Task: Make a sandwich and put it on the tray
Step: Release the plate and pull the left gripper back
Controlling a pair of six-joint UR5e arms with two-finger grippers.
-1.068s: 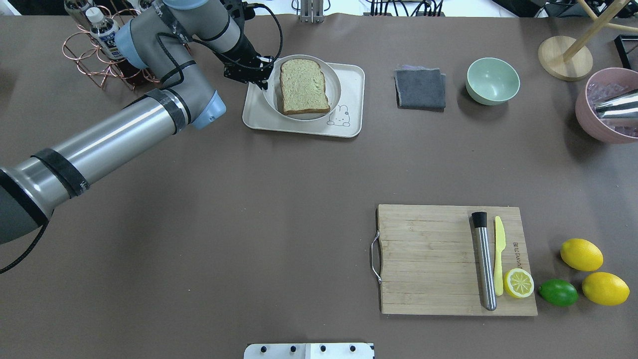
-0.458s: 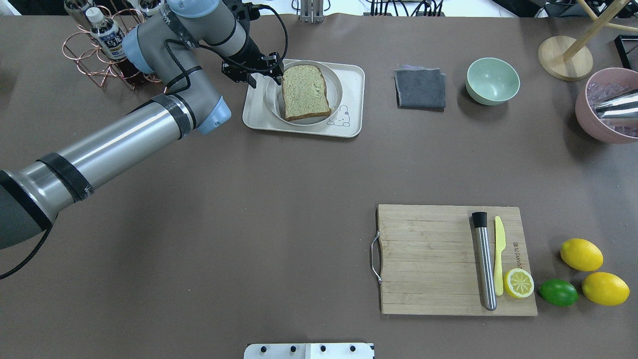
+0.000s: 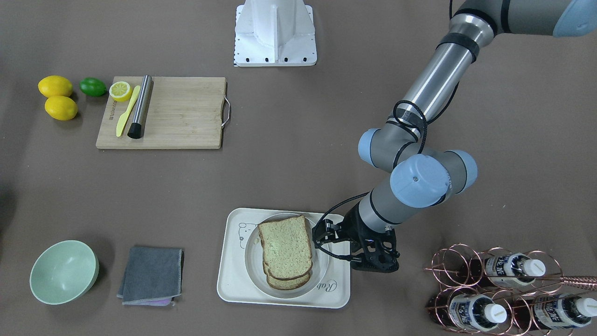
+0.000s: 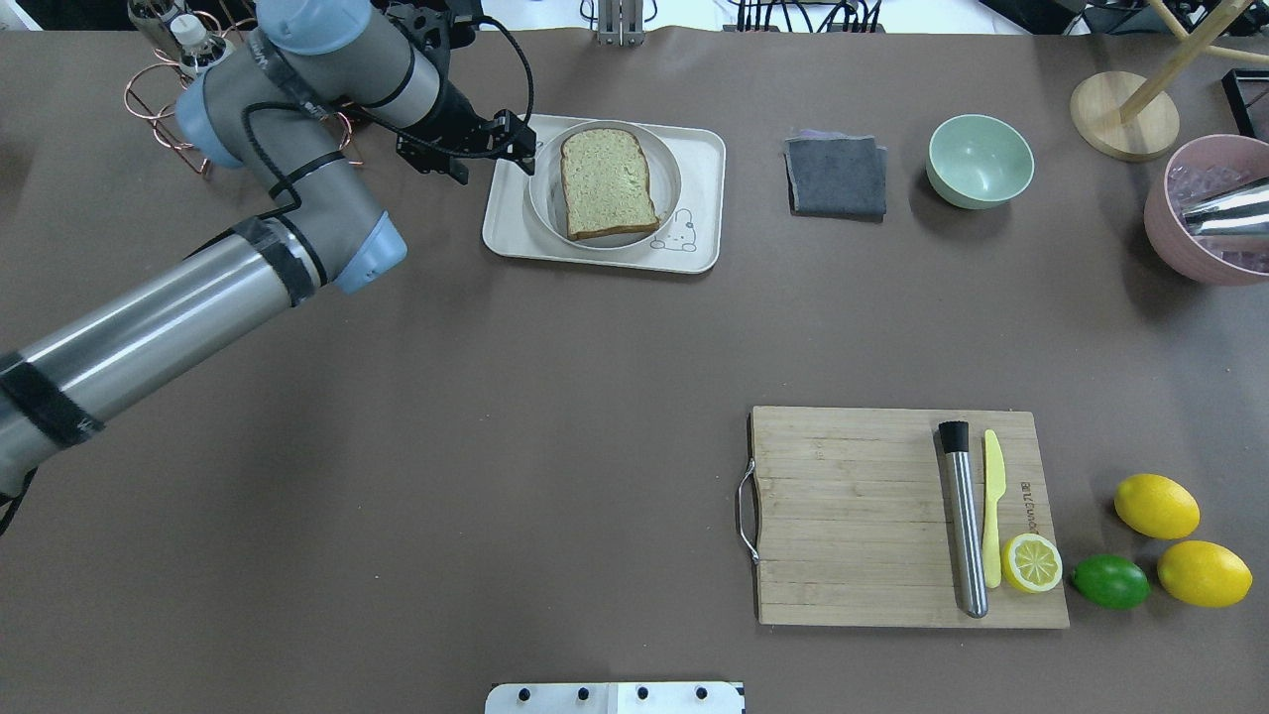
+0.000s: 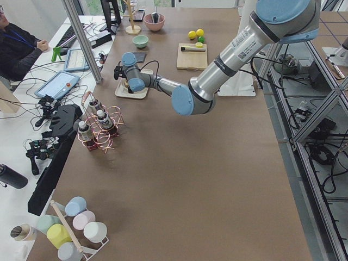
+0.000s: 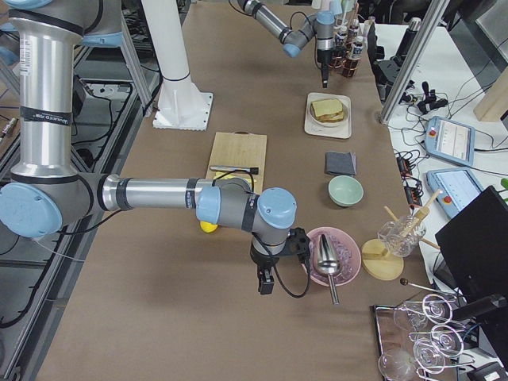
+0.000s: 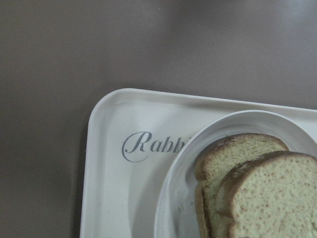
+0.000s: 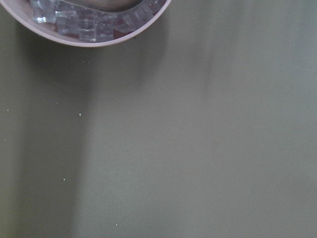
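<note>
The sandwich (image 4: 607,183) is two brown-crusted bread slices stacked on a round white plate (image 4: 669,178), which rests on the cream tray (image 4: 699,149). The egg is hidden between the slices. The sandwich (image 3: 284,252), plate (image 3: 252,261) and tray (image 3: 233,280) also show in the front view. The left wrist view shows the sandwich (image 7: 257,193) and the tray's "Rabb" corner (image 7: 114,163). My left gripper (image 4: 518,139) (image 3: 321,238) is open and empty, just off the plate's rim over the tray's edge. My right gripper (image 6: 266,282) hangs near the pink bowl; I cannot tell its state.
A copper bottle rack (image 3: 494,289) stands close beside the left arm. A grey cloth (image 4: 836,177) and a green bowl (image 4: 980,161) lie right of the tray. A wooden cutting board (image 4: 853,516) with tools, lemons and a lime is near right. A pink ice bowl (image 4: 1205,213) is at the right edge.
My left gripper has let go of the plate's rim and drawn back to the left. The plate with the sandwich stays on the tray. The left elbow has swung left.
</note>
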